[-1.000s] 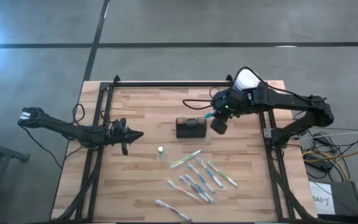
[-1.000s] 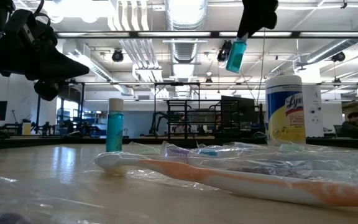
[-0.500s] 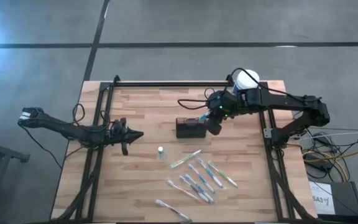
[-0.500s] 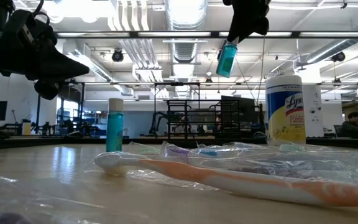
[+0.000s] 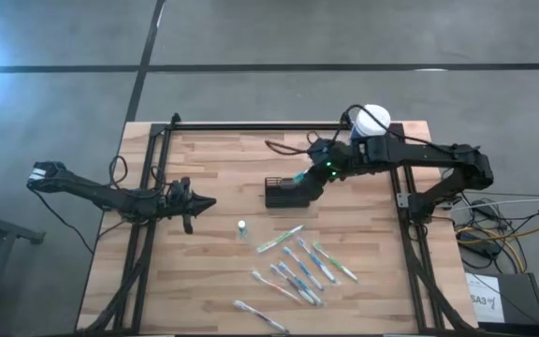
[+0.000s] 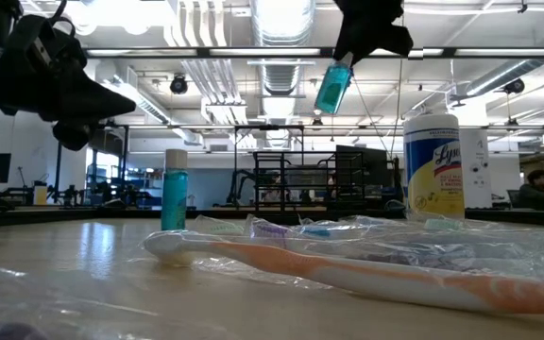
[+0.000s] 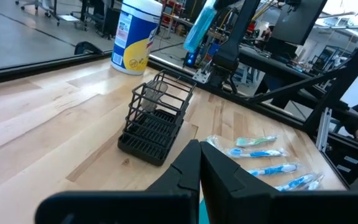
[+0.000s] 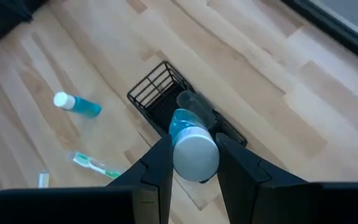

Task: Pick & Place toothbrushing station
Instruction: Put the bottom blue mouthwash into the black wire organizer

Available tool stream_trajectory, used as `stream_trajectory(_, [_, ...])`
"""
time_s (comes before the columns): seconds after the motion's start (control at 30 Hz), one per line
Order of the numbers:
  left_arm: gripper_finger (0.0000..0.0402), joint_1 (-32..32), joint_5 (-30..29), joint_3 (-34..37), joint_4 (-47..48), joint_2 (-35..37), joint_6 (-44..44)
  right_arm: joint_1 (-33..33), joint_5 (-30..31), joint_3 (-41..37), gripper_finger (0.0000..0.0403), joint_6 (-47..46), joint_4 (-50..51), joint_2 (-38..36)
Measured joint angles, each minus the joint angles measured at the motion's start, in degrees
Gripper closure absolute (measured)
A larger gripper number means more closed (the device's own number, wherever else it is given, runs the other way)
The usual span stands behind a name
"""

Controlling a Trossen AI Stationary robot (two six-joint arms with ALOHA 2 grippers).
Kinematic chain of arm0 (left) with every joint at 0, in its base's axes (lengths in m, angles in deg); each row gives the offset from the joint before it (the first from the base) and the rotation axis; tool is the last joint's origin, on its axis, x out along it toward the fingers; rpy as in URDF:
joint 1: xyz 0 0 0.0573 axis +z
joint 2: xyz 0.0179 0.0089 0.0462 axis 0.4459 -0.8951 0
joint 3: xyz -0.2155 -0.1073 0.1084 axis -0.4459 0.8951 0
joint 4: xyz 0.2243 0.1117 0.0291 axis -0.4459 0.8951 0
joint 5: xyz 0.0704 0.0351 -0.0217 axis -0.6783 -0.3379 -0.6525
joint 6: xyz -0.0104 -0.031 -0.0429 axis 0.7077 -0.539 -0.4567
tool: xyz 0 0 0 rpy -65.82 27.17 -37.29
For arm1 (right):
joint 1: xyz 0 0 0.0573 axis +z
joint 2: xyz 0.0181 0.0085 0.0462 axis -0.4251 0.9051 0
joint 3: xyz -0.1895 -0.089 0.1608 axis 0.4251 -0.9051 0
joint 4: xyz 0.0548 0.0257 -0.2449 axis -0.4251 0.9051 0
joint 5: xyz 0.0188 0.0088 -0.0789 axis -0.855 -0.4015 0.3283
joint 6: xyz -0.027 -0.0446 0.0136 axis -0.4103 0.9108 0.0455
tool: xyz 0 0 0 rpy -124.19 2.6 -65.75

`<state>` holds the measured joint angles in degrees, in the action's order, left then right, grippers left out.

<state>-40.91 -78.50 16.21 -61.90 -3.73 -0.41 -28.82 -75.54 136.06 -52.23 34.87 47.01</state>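
The toothbrushing station, a small black mesh caddy [image 5: 286, 193] [image 7: 157, 124] [image 8: 166, 99], stands on its base mid-table. Just above its right end hangs a small teal bottle [image 6: 331, 87] [image 5: 299, 178] with a pale cap. My right gripper [image 8: 194, 168] [image 5: 309, 178] is shut on it. A second teal bottle [image 5: 241, 227] [image 6: 175, 189] stands upright nearer the front. My left gripper [image 7: 199, 163] [image 5: 206, 201] hovers shut and empty over the table's left part, pointing at the caddy. My right gripper pinches the teal bottle at its cap end [image 8: 194, 154] between its two fingers [image 8: 160, 163], one on each side. The fingers slant down from the table's right side. The bottle hangs below them, tilted, body end lowest [image 6: 327, 99], clear of the table and caddy.
Several wrapped toothbrushes [image 5: 298, 262] [image 7: 260, 152] lie on the near right part of the table; one [image 6: 348, 269] lies close before the low camera. A white-lidded, yellow-labelled canister [image 5: 372, 120] [image 6: 433, 165] stands at the far right. Black frame rails [image 5: 148, 187] run along both sides.
My right gripper has moved toward the table's left, over the caddy, and has rolled. The bottle has stayed in its hold and has tipped further from upright, with its lower end swung toward the left.
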Motion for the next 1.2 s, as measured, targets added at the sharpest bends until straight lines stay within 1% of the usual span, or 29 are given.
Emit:
stream_trajectory(0.13, [0.0394,0.0,0.13,-0.05,0.05,0.0,1.14,1.08,-0.17,2.08,0.0311,-0.74,-0.57,4.04])
stream_trajectory(0.23, [0.0394,0.0,0.15,0.19,0.32,0.0,1.12,1.74,-0.17,5.95,0.0311,-1.67,-0.3,7.69])
stream_trajectory(0.33, [0.0394,0.0,0.15,0.17,0.2,0.0,1.16,2.29,-0.15,11.72,0.0311,-2.13,1.2,12.18])
stream_trajectory(0.63, [0.0394,0.0,0.0,0.17,0.09,0.0,2.78,2.27,-0.16,36.13,0.0311,-4.38,22.44,29.06])
stream_trajectory(0.8, [0.0394,0.0,-0.02,0.17,0.09,0.0,3.8,2.27,-0.11,45.43,0.0311,-3.99,29.52,35.16])
stream_trajectory(0.97, [0.0394,0.01,-0.04,0.17,0.11,0.0,3.78,2.3,0.28,48.81,0.0311,-2.09,30.66,37.68])
stream_trajectory(1.1, [0.0394,0.0,-0.02,0.17,0.09,0.01,3.59,2.38,0.99,47.81,0.0311,-1.43,30.35,37.8])
stream_trajectory(1.2, [0.0394,0.0,-0.02,0.17,0.09,0.13,3.54,2.83,3.07,46.14,0.0311,-1.59,30.42,37.35])
